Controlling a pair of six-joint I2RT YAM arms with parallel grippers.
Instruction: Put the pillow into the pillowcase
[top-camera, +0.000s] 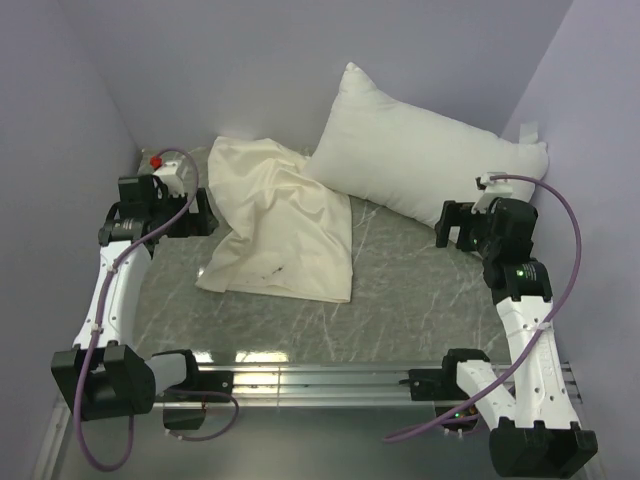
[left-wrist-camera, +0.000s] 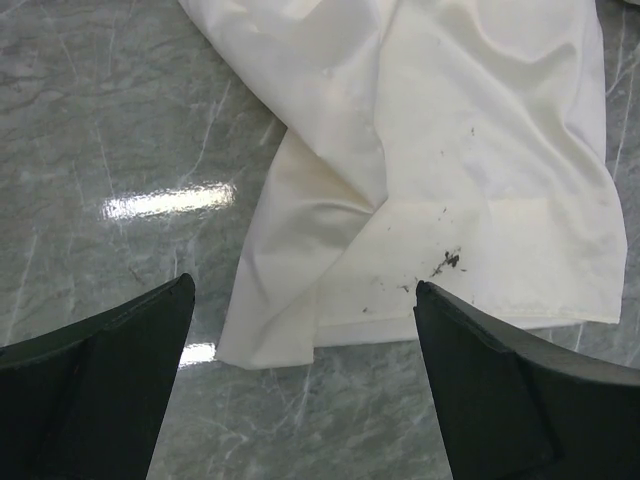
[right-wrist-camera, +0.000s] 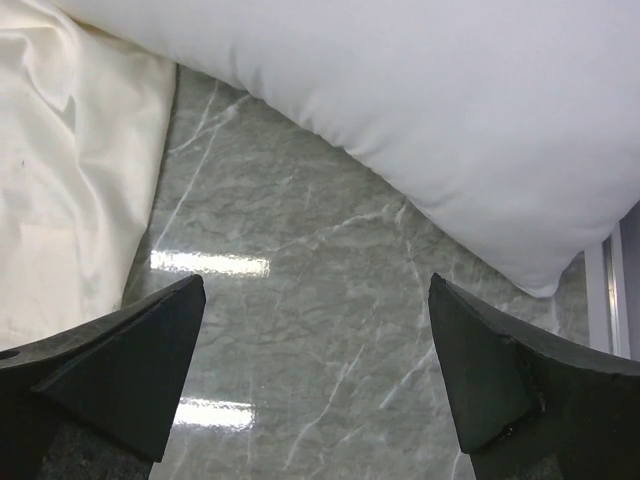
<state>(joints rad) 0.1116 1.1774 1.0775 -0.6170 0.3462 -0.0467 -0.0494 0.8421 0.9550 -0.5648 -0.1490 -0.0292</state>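
Note:
The plump white pillow (top-camera: 420, 150) leans against the back wall at the right, one corner pointing up. Left of it the limp cream pillowcase (top-camera: 280, 225) lies crumpled on the marble table, with dark specks near its front edge (left-wrist-camera: 448, 262). My left gripper (top-camera: 205, 212) hovers at the pillowcase's left edge, open and empty; its wrist view shows the pillowcase (left-wrist-camera: 440, 160) ahead of the gripper (left-wrist-camera: 305, 290). My right gripper (top-camera: 450, 225) stands open just in front of the pillow's lower right side. In the right wrist view the pillow (right-wrist-camera: 420, 90) fills the top, above the gripper (right-wrist-camera: 315, 285).
Grey marble tabletop (top-camera: 400, 280) stretches in front of both cloths. Lilac walls close in the left, back and right. A metal rail (top-camera: 320, 380) runs along the near edge between the arm bases. A small white cable mount sits on top of my left gripper.

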